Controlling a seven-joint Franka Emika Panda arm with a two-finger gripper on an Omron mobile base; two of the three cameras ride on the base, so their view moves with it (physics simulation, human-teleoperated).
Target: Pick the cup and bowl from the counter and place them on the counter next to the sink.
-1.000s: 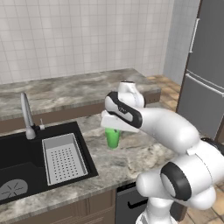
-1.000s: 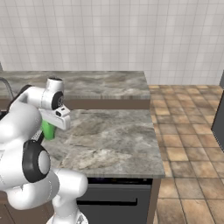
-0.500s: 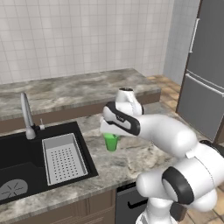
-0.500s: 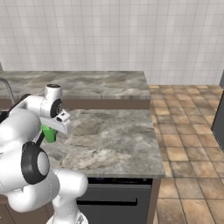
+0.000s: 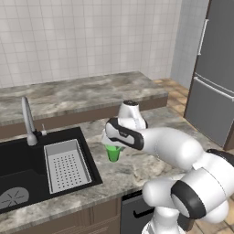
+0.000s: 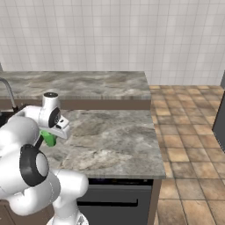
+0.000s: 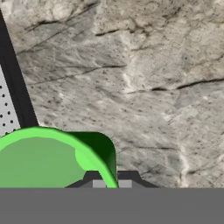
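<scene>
Mid-frame, the arm bends low over the counter point(image 5: 137, 169), its gripper point(image 5: 113, 145) pointing down, clamped on the green cup point(image 5: 113, 153) beside the sink point(image 5: 27, 183).

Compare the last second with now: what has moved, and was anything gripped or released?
The gripper, shut on the cup, has come down, lowering the green cup close to the counter just right of the sink. Whether it touches the stone cannot be told. Nothing was released or newly gripped. The base, the drainer tray and the faucet stayed put.
</scene>
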